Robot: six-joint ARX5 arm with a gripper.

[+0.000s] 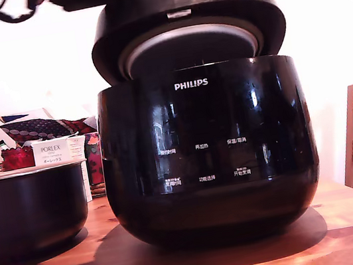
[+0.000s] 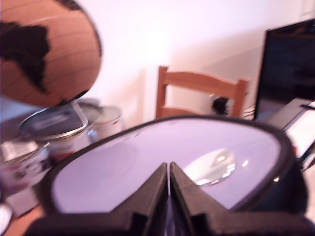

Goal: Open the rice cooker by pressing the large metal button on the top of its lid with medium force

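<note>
Exterior view: rice cooker (image 1: 208,151) centred on wooden table (image 1: 352,225), lid (image 1: 185,17) already popped up, tilted above body. Wrist view: gripper (image 2: 169,169) pressed together over lid's top. Best lifted straight up, clear of rising lid.

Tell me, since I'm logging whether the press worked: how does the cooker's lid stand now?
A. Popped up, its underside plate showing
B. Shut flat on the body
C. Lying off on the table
A: in the exterior view the lid tilts above the rice cooker, its grey-silver underside plate exposed.
</note>
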